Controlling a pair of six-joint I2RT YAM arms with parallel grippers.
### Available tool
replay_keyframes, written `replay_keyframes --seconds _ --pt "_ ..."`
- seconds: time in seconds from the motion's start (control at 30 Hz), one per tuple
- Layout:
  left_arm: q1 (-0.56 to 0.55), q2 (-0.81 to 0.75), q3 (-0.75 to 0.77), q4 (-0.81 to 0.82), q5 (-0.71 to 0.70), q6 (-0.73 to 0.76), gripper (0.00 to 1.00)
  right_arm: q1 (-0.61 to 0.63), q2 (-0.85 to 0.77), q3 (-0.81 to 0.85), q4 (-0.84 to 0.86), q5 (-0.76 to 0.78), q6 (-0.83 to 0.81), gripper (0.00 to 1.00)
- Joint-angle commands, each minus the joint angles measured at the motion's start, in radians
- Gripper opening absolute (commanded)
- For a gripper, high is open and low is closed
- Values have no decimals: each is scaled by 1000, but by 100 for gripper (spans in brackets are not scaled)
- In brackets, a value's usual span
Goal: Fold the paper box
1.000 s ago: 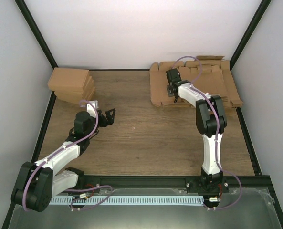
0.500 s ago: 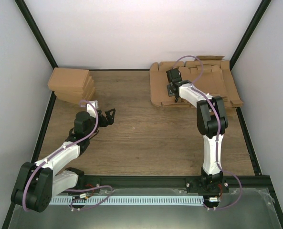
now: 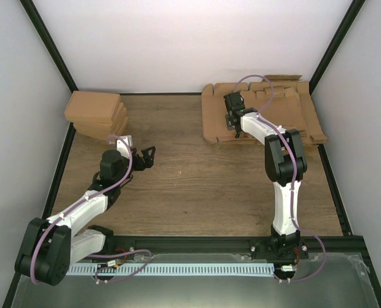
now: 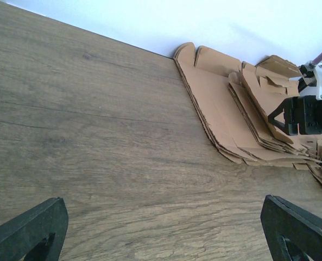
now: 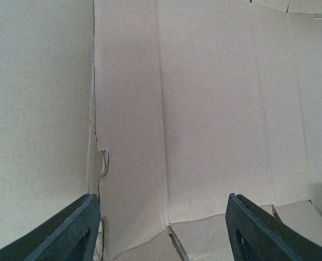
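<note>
— Top external view first. Where do the two arms stand?

— The black left end effector [image 3: 149, 156] hangs over the brown wood-grain counter [image 3: 196, 186], left of the middle. Its jaws are spread wide and nothing is between them. The left wrist camera says the same: a black fingertip in each bottom corner, with only wood grain between them.

— And the other one?

— The black right end effector [image 3: 234, 130] reaches to the far right corner and points down over the pile of flat light-brown cardboard sheets [image 3: 286, 109].

— Is it holding anything?

— No. From the right wrist camera its two dark fingers [image 5: 68, 228] stand apart at the bottom of the picture, at a middling width. Flat cardboard lies below them and nothing is pinched.

— So where is the paper box?

— The paper box [image 5: 215, 109] is a plain light-brown cardboard piece with straight crease lines, lying flat and unfolded on top of that pile, right under the right end effector. A neighbouring sheet's edge runs down the left side of that view, ragged in places. Small flaps show along the bottom edge.

— Does a finger touch the cardboard?

— I cannot tell; they are close above it.

— Anything else on the counter?

— A stack of light-brown shallow rectangular cardboard boxes [image 3: 97, 114] sits at the far left corner, close beside the left end effector.
</note>
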Motion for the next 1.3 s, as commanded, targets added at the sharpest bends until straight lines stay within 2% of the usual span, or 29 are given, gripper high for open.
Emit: replay_keyframes --seconds 0.0,0.23,0.4,0.5,0.6,0.67,0.77,0.93,1.07,1.27 --pt "-5 -4 8 10 -4 6 100 8 -5 3 -8 27 -7 66" --pt "-6 -2 8 11 -4 6 100 14 19 6 -13 101 -12 66" --pt "-6 -2 8 12 -4 5 100 15 4 -8 -1 151 6 54" --pt "-5 -1 8 11 -2 5 100 18 -17 -28 23 158 9 43" --pt "-6 -4 8 12 -1 5 100 19 -45 -48 44 166 13 23" --pt "-6 -7 7 11 1 4 100 22 -69 -65 65 168 15 13" --pt "-6 -8 8 12 2 6 100 22 -110 -98 102 166 13 4" --pt "-6 -9 8 13 4 5 100 22 -154 -114 117 143 19 1" --pt "-6 -8 8 14 4 4 100 36 -189 -116 106 46 19 1" --pt "-6 -8 8 12 0 5 100 143 -252 -115 85 -51 -5 1"
